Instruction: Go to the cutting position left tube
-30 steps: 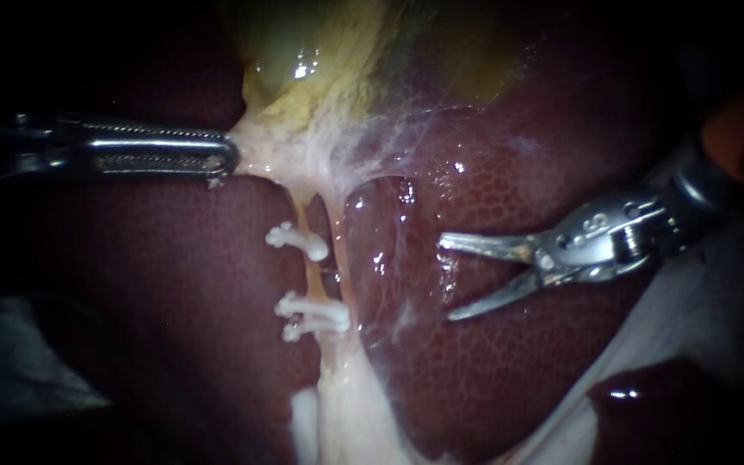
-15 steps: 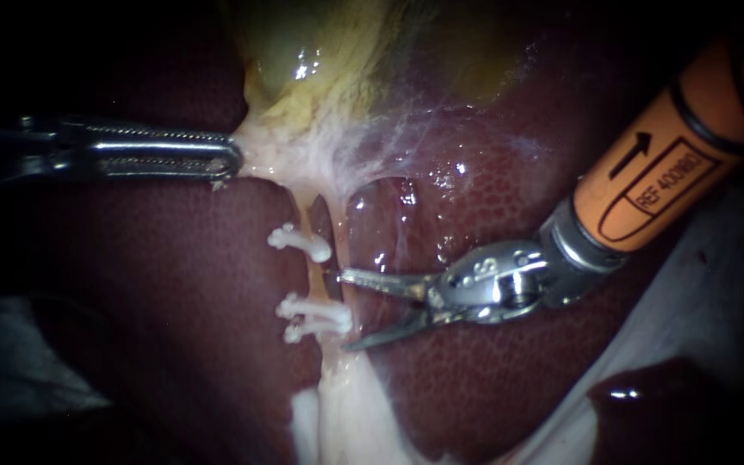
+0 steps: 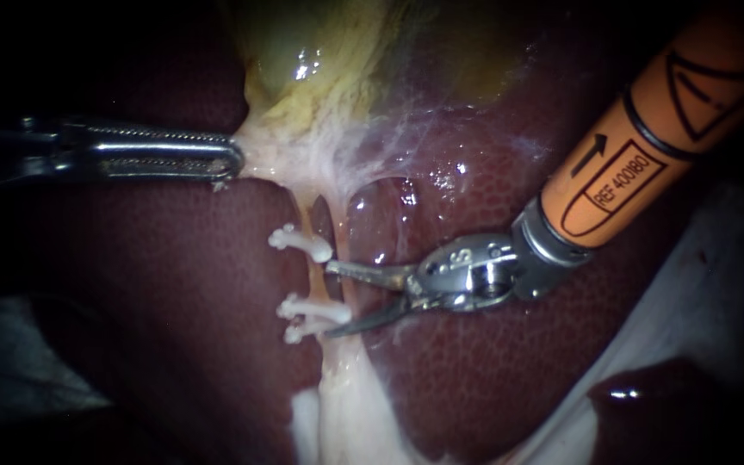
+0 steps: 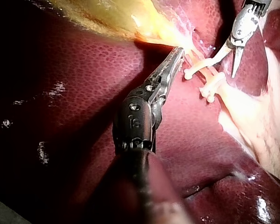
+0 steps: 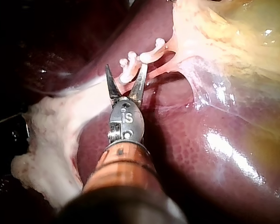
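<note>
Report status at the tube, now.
Left instrument jaws shut on pale whitish tissue under the yellow-green gallbladder. Right instrument blades open, tips at the pale clipped tube. White plastic clips close against both blades.

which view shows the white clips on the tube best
Endoscope view: all three clips show side-on across the tube, the right instrument's open jaws straddling the lower two. Left wrist view shows them small, beyond the left instrument; right wrist view partly hides them behind the jaws.
</note>
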Robot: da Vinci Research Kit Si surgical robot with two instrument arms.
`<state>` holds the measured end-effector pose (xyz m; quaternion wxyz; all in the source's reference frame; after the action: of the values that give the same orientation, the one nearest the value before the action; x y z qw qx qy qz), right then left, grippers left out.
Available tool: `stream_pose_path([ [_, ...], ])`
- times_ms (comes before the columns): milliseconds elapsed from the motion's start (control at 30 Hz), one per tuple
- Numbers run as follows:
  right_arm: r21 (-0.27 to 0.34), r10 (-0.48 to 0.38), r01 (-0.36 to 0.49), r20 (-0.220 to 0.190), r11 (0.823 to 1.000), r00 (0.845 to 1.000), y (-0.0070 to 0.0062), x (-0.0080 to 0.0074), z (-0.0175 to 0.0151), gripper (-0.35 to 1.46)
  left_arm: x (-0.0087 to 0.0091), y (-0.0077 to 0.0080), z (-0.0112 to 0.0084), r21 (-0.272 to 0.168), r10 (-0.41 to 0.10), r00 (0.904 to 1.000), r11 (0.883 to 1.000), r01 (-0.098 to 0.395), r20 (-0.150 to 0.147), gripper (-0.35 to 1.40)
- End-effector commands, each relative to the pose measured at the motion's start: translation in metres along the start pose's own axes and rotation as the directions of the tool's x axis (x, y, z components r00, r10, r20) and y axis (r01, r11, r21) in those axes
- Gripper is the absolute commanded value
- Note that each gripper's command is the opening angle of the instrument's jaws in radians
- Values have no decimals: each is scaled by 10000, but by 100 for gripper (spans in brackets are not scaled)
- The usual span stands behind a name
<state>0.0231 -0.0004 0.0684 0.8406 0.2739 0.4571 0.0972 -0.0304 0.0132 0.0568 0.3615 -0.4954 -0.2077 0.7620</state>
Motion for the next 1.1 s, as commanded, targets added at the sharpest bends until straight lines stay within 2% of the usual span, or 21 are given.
stream_pose_path([
  [33, 82, 65, -65, 11, 9999, 10000, 2, -2, 3, 145, 0, 0, 0, 4, 0, 10000, 10000, 0, -1, -35],
  [333, 476, 253, -255, 63, 9985, 9997, 15, -13, 20, 144, 0, 0, 0, 5, 1, 10000, 10000, -1, -2, -35],
  [500, 860, 273, -240, -377, 9960, 9989, 18, -12, 24, 144, 0, 0, 0, 6, 1, 10000, 10000, -1, -2, -35],
  [667, 1390, 257, -140, -828, 9902, 9962, 18, -6, 30, 142, 0, 1, 0, 7, 0, 10000, 10000, 0, -2, -35],
  [900, 1879, 452, -229, -1154, 9819, 9923, 17, 7, 45, 135, 0, 1, 2, 14, -2, 10000, 10000, 2, -4, -35],
  [1100, 1773, 767, -500, -1474, 9829, 9861, 20, 22, 64, 135, 1, 1, 3, 19, -5, 10000, 10000, 5, -5, -35],
])
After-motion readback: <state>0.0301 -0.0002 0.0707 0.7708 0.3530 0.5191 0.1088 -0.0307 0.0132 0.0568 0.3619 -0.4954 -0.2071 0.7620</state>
